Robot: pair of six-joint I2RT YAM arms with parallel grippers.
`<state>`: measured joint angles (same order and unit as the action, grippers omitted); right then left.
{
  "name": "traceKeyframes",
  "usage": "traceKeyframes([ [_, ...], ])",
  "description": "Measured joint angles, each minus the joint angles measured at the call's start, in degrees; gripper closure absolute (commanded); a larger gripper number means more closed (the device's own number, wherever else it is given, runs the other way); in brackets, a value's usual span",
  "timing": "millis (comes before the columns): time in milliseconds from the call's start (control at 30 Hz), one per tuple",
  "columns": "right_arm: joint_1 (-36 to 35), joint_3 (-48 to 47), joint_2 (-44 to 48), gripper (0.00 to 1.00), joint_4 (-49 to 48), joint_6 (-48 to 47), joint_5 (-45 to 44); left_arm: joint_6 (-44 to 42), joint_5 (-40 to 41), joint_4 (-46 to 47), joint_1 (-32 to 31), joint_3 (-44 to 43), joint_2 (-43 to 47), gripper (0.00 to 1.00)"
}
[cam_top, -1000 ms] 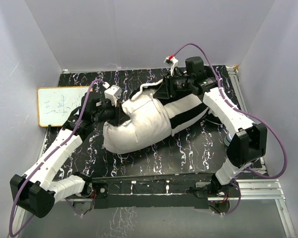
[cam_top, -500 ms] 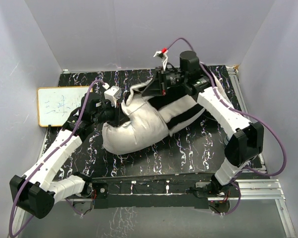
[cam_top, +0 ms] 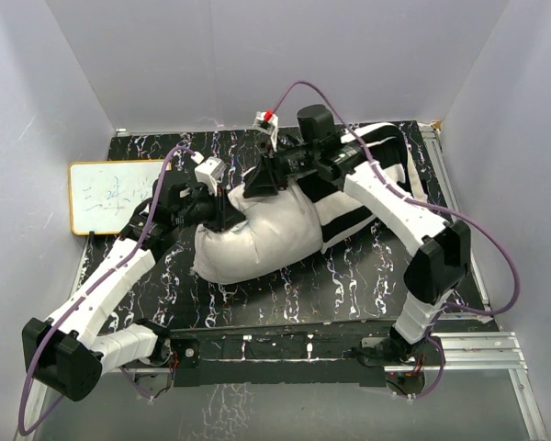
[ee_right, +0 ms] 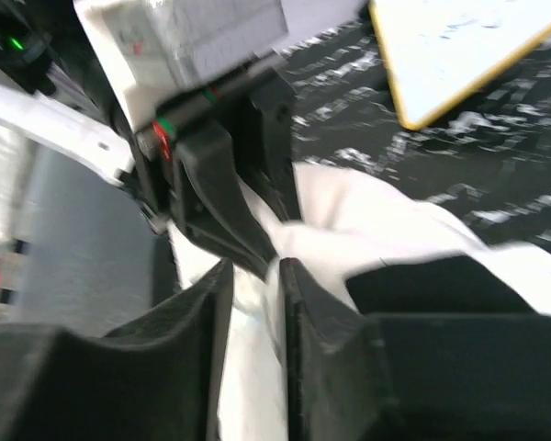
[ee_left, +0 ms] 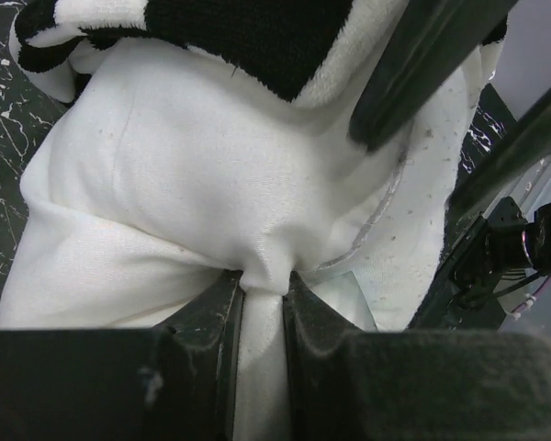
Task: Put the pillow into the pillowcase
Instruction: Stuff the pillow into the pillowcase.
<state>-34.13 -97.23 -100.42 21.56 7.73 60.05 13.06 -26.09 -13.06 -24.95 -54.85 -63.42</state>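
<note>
Pinching a fold of the pillow (ee_left: pixel 165 184) between my left jaws, I am holding them nearly closed, and the white fabric is bunching into a tight ridge between the two dark fingers (ee_left: pixel 207 322). Just above that fold, the fuzzy black-and-white edge of the pillowcase (ee_left: pixel 230 37) is draping over the pillow's top. My right jaws are standing narrow as well, with white cloth running up through the gap. That cloth is lying beside a black band, so I am reading it as a white stripe of the pillowcase, though this wrist view is blurring. From above, both pairs of jaws are working close together at the pillow's left end, my left arm (cam_top: pixel 110 285) reaching in from the near left and my right arm (cam_top: pixel 395 197) stretching across from the right. The pillow is lying across the middle of the dark marbled table (cam_top: pixel 367 276), its plump left end showing bare and its right part sitting inside the striped sleeve, which is trailing off toward the far right corner. A small whiteboard (cam_top: pixel 110 196) is lying at the table's left edge, apart from the pillow.
</note>
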Motion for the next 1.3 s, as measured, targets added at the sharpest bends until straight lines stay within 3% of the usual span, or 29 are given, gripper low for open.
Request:
traceKeyframes([
  [133,3.2,-0.4,5.3,0.41,11.5,-12.7,-5.6,0.6,0.1,1.7,0.0,1.5,0.6,1.00],
  [267,8.3,-0.4,13.5,0.03,16.9,-20.7,-11.8,1.3,-0.1,2.9,0.0,2.0,0.6,1.00],
  [433,10.9,-1.8,16.7,0.01,18.2,-30.7,-21.4,1.7,-0.4,3.2,0.0,2.1,0.6,1.00],
  [633,9.2,-4.8,5.2,0.01,18.9,-36.3,-23.8,1.7,-0.5,2.7,0.0,2.1,1.2,1.00],
  [700,8.3,-4.8,1.5,0.13,19.8,-36.9,-25.1,1.7,-0.5,2.3,0.0,2.1,1.7,1.00],
  [767,7.4,-5.4,-1.4,0.44,20.9,-37.2,-26.1,1.5,-0.5,2.1,0.0,2.1,1.9,1.00],
  [833,6.9,-7.1,-3.2,0.64,21.3,-36.9,-27.2,1.4,-0.4,2.1,0.0,2.1,1.9,1.00],
  [900,6.5,-9.6,-4.2,0.67,21.6,-36.0,-28.0,1.2,-0.3,2.2,0.1,2.1,1.9,1.00],
  [1000,6.4,-12.7,-4.3,0.58,22.0,-34.2,-27.4,1.0,-0.3,2.3,0.1,2.1,1.9,1.00],
  [1067,6.5,-14.6,-4.3,0.57,21.8,-32.7,-25.7,0.9,-0.4,2.3,0.1,2.1,1.9,1.00],
  [1167,6.6,-16.9,-4.4,0.84,20.6,-30.6,-22.9,0.9,-0.7,2.1,0.1,2.1,1.9,1.00],
  [1233,6.6,-17.6,-4.7,0.91,19.9,-29.9,-22.3,0.8,-0.7,2.1,0.1,2.1,2.0,1.00],
  [1300,6.5,-17.7,-5.4,0.92,19.9,-29.5,-22.5,0.8,-0.7,2.0,0.1,2.1,2.1,1.00],
])
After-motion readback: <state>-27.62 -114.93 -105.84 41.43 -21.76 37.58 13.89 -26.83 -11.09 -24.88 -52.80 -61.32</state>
